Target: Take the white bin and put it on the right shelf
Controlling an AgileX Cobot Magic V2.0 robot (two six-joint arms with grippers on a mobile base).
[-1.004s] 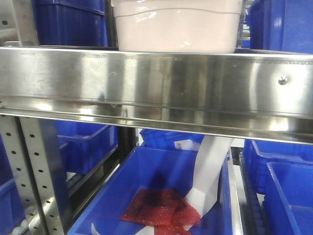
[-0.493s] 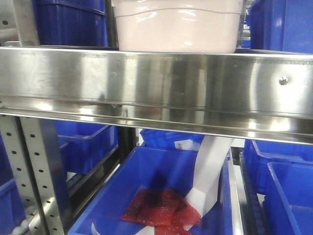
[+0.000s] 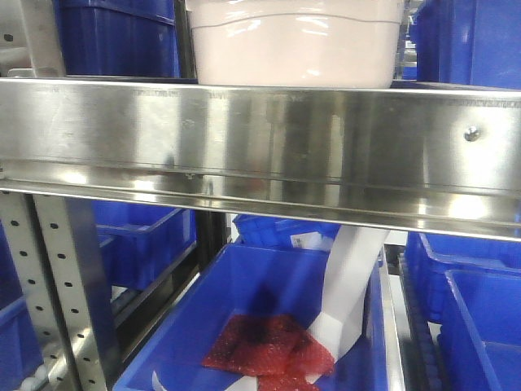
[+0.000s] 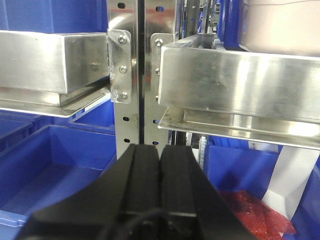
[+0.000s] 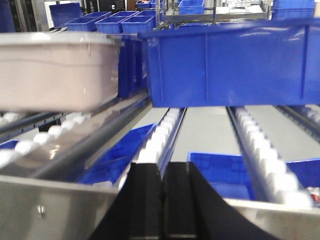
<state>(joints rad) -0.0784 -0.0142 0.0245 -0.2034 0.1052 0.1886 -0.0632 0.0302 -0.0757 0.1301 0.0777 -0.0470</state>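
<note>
The white bin is a pale pinkish tub standing on the right shelf, just behind its wide shiny front rail. It also shows at the upper right of the left wrist view and at the left of the right wrist view, resting on white rollers. My left gripper is shut and empty, below the shelf rail and in front of the perforated uprights. My right gripper is shut and empty, at the shelf's front rail, to the right of the bin.
Blue bins stand left and right of the white bin, and one sits on the rollers. A lower blue bin holds red packets and a white strip.
</note>
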